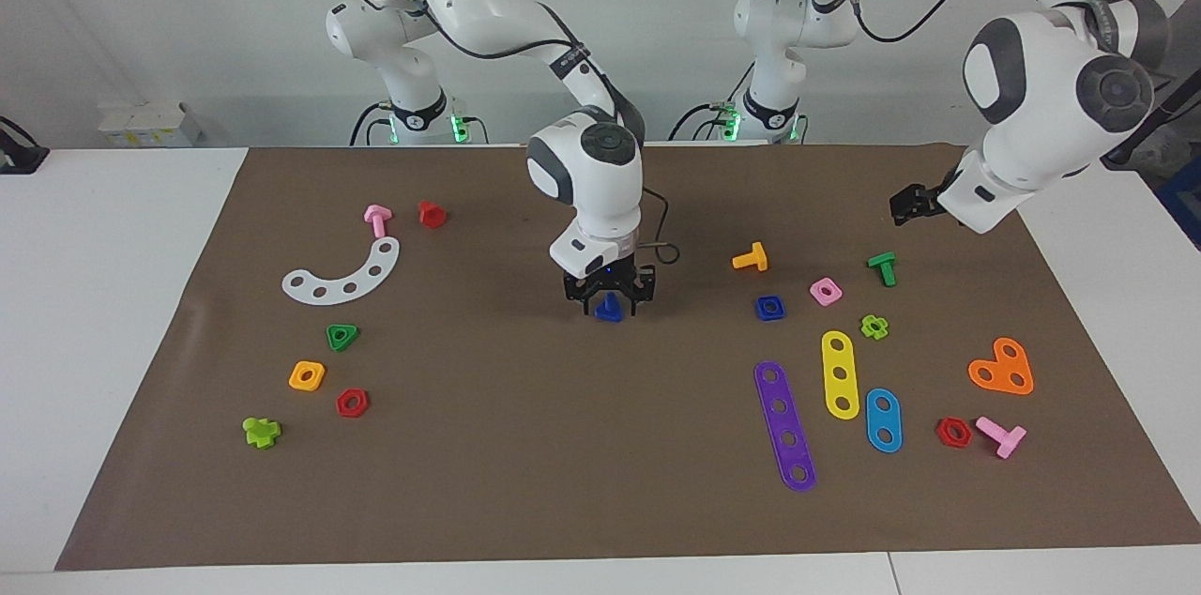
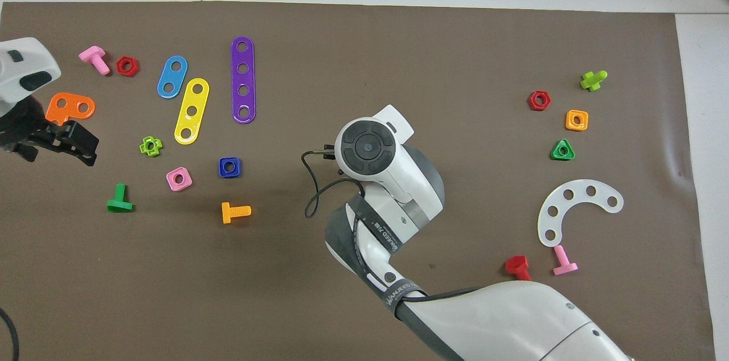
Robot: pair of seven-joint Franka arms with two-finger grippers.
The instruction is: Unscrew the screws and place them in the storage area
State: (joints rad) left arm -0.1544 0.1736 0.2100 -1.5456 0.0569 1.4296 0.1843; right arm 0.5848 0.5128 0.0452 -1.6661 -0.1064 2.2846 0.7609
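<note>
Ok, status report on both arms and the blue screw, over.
Right gripper mid-mat, jaws closing on the blue screw. Left gripper moves over the mat's edge. Storage area by the green nut, path unobstructed.

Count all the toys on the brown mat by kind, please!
Bolts: 7, counting the blue bolt under the right hand
Nuts: 7
Flat strips with holes: 5
Total: 19

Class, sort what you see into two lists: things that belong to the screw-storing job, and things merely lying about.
Job: dark-blue bolt under the right gripper; storage patch among green, orange and red nuts.

Lying about: blue square nut, purple strip, yellow strip, orange bolt, white arc. The left gripper is moving.
</note>
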